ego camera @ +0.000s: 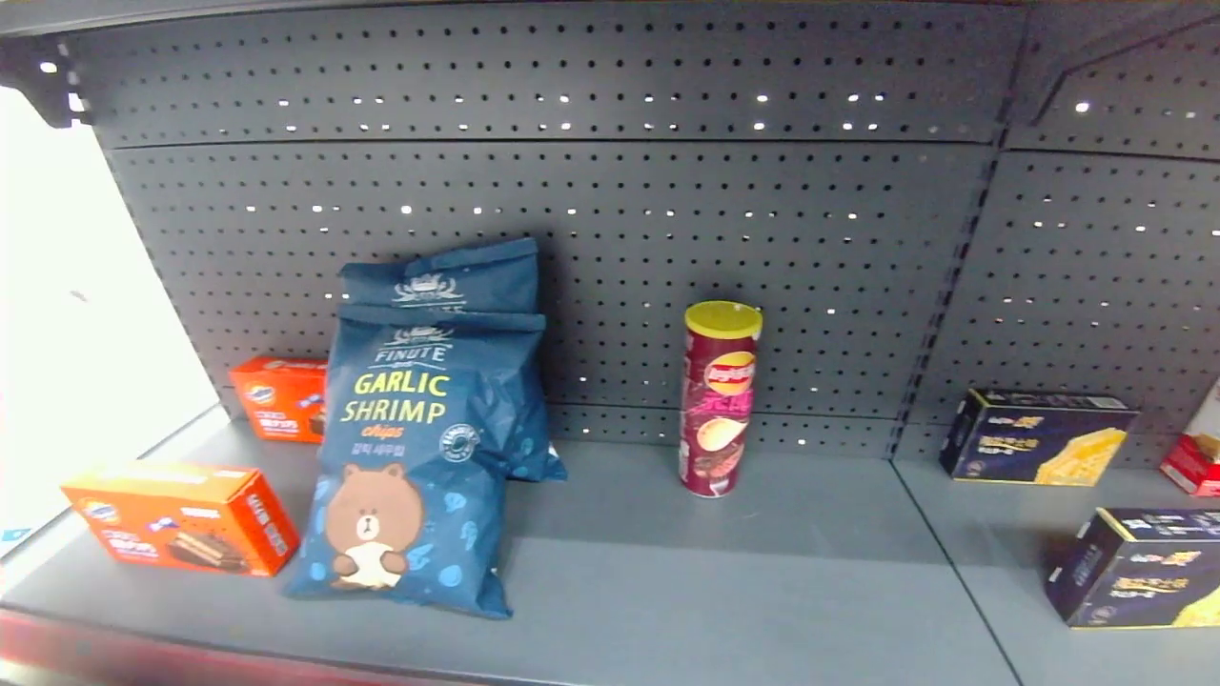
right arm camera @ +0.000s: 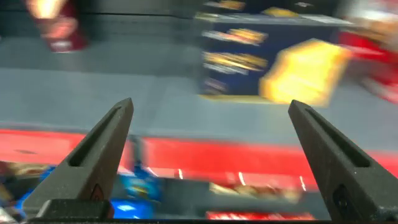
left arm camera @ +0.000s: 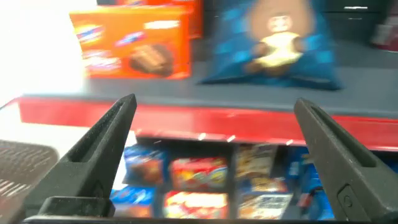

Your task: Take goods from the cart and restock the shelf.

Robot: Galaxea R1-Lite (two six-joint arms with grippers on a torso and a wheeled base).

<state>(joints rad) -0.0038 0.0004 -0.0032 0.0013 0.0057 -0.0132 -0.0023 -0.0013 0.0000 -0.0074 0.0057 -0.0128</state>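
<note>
On the grey shelf [ego camera: 724, 581] stand two blue chip bags [ego camera: 419, 457], one behind the other, and a maroon chip can [ego camera: 717, 400] with a yellow lid. An orange box [ego camera: 181, 519] lies at the front left, another orange box [ego camera: 281, 398] behind it. My left gripper [left arm camera: 214, 149] is open and empty, in front of the shelf's red edge [left arm camera: 205, 118], facing the orange box [left arm camera: 134, 46] and the front chip bag [left arm camera: 273, 40]. My right gripper [right arm camera: 208, 152] is open and empty, facing a dark blue box [right arm camera: 267, 59] on the shelf.
Two dark blue boxes [ego camera: 1034, 436] [ego camera: 1139, 567] and a red box [ego camera: 1191, 462] sit on the right shelf section. Packaged goods [left arm camera: 205, 186] fill a lower level below the red edge. The perforated back panel [ego camera: 610, 238] closes the shelf behind. Bare shelf lies between bags and can.
</note>
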